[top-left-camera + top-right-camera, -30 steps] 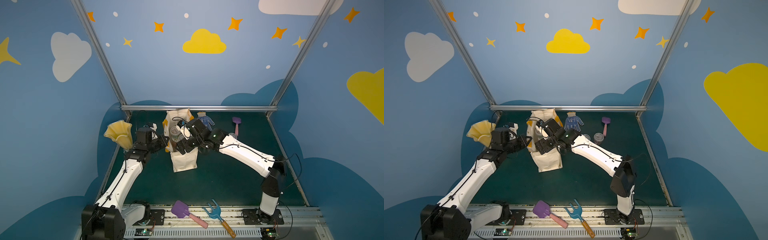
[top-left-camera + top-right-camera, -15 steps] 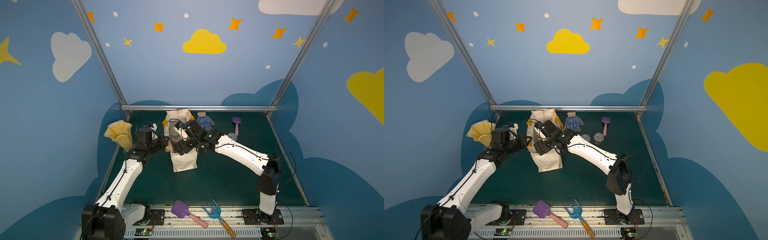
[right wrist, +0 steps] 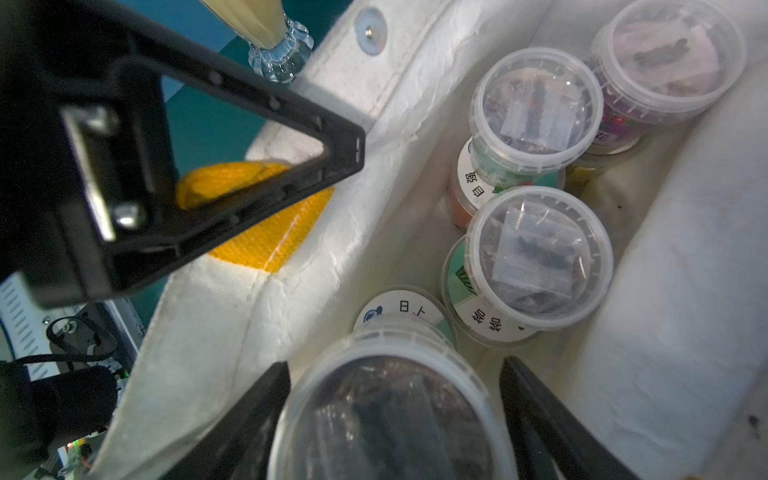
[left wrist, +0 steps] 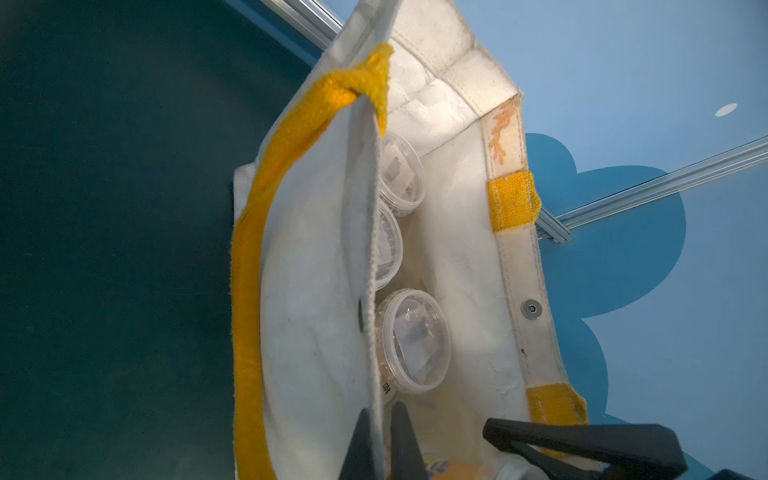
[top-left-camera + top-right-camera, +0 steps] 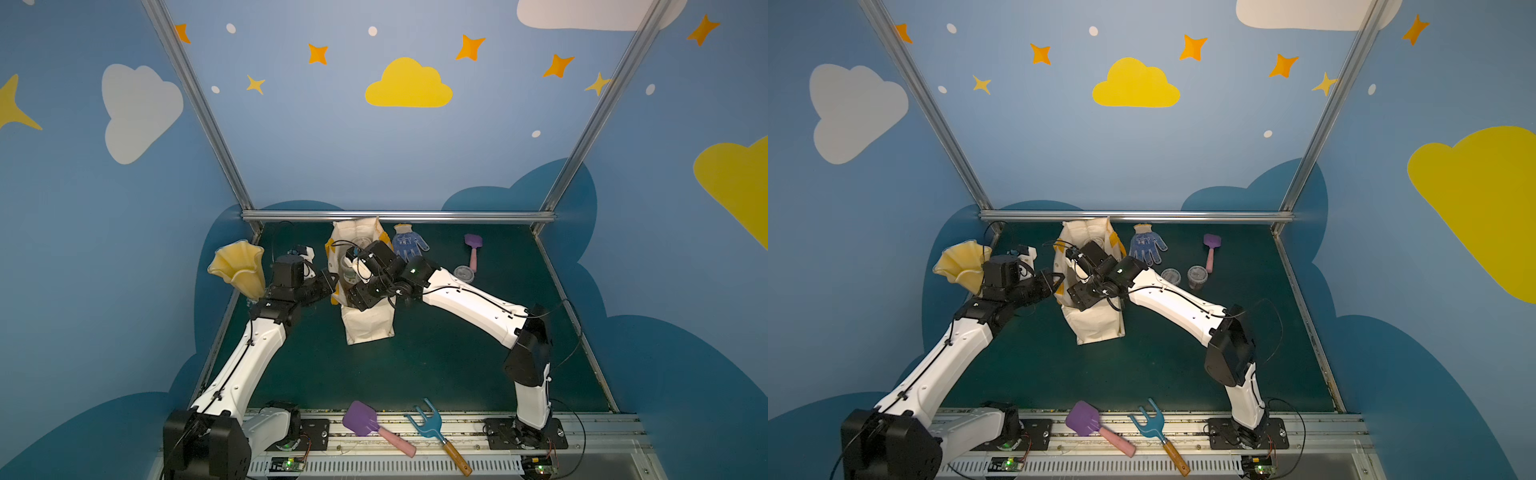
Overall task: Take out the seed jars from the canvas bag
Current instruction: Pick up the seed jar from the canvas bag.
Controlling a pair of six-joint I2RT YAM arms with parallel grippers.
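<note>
The cream canvas bag (image 5: 368, 328) (image 5: 1098, 328) stands upright at mid-table with its mouth open. My left gripper (image 4: 380, 436) is shut on the bag's near rim. My right gripper (image 3: 395, 368) is down inside the bag, open, its fingers on either side of a small clear seed jar (image 3: 390, 419) of dark seeds. One finger is at the lid and the other a little off it. Below lie more seed jars: small cups (image 3: 540, 257) (image 3: 536, 110) and larger ones with white-green lids (image 3: 407, 309). Two small jars (image 5: 1170, 275) (image 5: 1197, 276) stand on the mat right of the bag.
A yellow ruffled vase (image 5: 241, 270) stands by the left arm's wrist. A blue glove (image 5: 407, 245) and a purple spade (image 5: 471, 249) lie at the back. Another purple spade (image 5: 365, 419) and a blue fork (image 5: 432, 428) lie on the front rail.
My right arm has reached further left and down into the bag's mouth. The left arm and the bag have stayed where they were.
</note>
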